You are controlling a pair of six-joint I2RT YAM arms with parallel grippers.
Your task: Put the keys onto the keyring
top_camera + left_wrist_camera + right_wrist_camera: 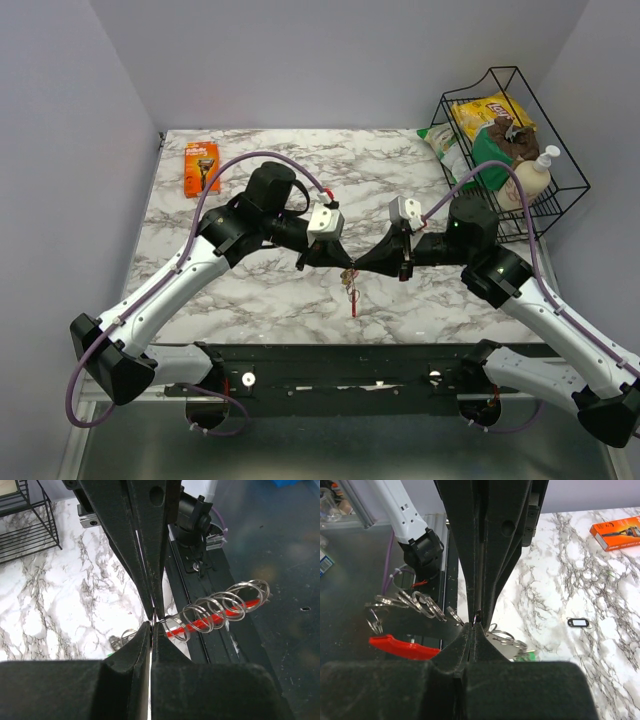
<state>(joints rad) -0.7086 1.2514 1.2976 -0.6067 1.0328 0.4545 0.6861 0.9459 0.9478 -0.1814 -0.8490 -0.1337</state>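
My two grippers meet tip to tip above the middle of the marble table (250,300). The left gripper (338,262) (151,625) has its jaws pressed together on a silvery ring of the keys (348,283). The right gripper (358,266) (474,626) is shut on a tiny dark loop, apparently the keyring (477,615). A chain of silvery rings (220,607) (405,602) and the red curved tag (400,647) (235,611) hang to one side of the pinch. A silvery key with a green head (527,655) hangs to the other.
A black oblong tag with a pale middle (579,623) lies on the marble beyond the grippers. An orange box (201,167) sits at the back left. A black wire basket (520,150) with packets and a bottle stands at the back right.
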